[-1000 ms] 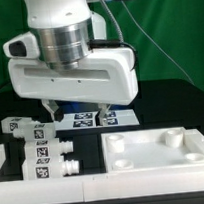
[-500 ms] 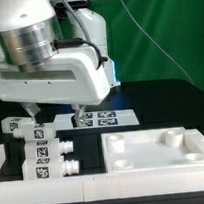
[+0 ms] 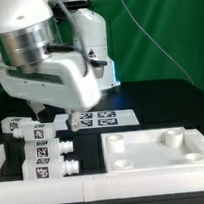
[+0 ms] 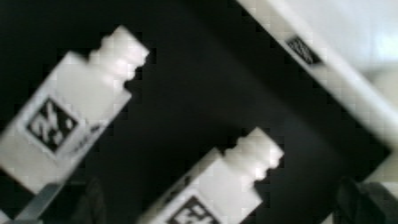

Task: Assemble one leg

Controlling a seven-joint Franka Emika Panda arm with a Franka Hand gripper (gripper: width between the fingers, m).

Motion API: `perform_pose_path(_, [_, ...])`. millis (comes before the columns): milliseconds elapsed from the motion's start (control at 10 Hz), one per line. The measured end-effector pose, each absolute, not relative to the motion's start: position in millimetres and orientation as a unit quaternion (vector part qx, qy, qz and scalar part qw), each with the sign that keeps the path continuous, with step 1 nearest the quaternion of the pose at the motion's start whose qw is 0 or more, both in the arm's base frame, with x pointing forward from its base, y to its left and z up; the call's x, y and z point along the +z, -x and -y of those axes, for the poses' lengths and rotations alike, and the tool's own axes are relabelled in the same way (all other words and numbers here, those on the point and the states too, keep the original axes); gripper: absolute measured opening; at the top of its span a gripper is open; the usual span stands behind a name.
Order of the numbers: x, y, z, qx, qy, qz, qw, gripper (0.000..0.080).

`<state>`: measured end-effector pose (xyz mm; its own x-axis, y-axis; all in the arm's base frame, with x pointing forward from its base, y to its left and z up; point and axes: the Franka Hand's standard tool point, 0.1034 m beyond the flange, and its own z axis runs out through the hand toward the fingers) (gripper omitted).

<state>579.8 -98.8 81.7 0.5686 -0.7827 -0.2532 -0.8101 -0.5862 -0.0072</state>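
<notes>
Several short white legs with black-and-white tags lie at the exterior view's left: two at the back and two in front. My gripper hangs open and empty just above the back legs, its fingers apart. In the wrist view two legs lie slanted on the black table: one off to the side, and one between my dark fingertips. My gripper touches neither leg.
The wide flat white panel with round corner sockets lies at the exterior view's right front. The marker board lies behind it, under my hand. A white rail runs along the front edge.
My arm has swung toward the exterior view's left, from over the marker board to over the legs, and tilted. The legs and the panel have not moved.
</notes>
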Motion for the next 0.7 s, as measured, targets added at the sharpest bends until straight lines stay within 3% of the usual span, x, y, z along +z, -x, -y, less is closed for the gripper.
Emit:
perform_pose_path(200, [77.3, -579.6, 107.9, 0.110, 0.802, -0.580, 0.090, 0.0649])
perform_pose_path(500, [75.8, -579.5, 107.4, 0.112, 0.771, -0.621, 0.084, 0.0649])
perform_pose_path(700, [73.9, -573.8, 114.3, 0.122, 0.752, -0.640, 0.102, 0.0649])
